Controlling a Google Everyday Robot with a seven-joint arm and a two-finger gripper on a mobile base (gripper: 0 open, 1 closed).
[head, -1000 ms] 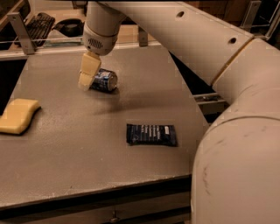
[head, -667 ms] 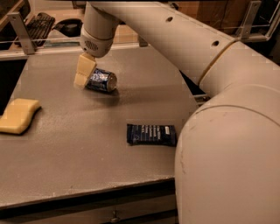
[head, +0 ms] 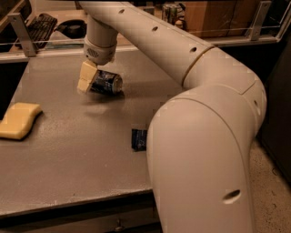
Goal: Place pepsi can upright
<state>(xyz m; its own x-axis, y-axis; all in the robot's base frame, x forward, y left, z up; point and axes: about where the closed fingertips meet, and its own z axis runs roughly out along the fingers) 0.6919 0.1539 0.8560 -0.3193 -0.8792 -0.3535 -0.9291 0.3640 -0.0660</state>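
The pepsi can (head: 106,83) is dark blue with white markings and a silver end. It lies tilted on its side over the far middle of the grey table (head: 68,154), with a shadow just under it. My gripper (head: 87,77) comes down from above at the can's left end. Its yellow fingers (head: 86,75) are open at that end. The can's silver end points right.
A dark blue snack wrapper (head: 138,139) lies mid-table, half hidden behind my big white arm (head: 200,136). A yellow sponge (head: 18,119) sits at the left edge. A keyboard (head: 38,23), a black object (head: 72,27) and green cans (head: 171,11) lie beyond the back rail.
The gripper has shifted slightly left and tilted. My arm's elbow has swung forward and now covers most of the wrapper.
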